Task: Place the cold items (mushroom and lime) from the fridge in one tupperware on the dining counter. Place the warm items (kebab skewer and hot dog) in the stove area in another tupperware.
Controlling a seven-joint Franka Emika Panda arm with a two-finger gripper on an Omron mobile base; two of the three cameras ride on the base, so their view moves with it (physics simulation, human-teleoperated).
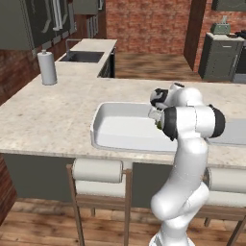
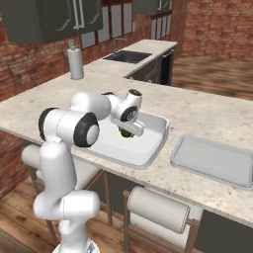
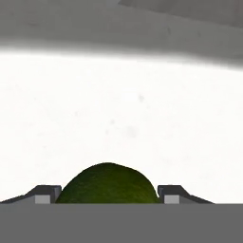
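Observation:
A dark green lime (image 3: 108,185) sits between my two fingertips (image 3: 47,193), which press on both of its sides. In the right base view the lime (image 2: 126,132) hangs under my gripper (image 2: 129,129), low over the inside of a white tupperware (image 2: 148,158) on the dining counter. From the left base view, the same tupperware (image 1: 98,132) lies behind my arm, which hides most of the hand. A second, grey tupperware (image 2: 212,160) lies to the right of the white one. Mushroom, kebab skewer and hot dog are out of view.
A paper towel roll (image 1: 47,68) stands at the far left of the counter, near a sink (image 1: 81,56). Two padded stools (image 1: 97,173) (image 2: 158,207) stand against the counter's near edge. Dark cabinets hang above the far wall.

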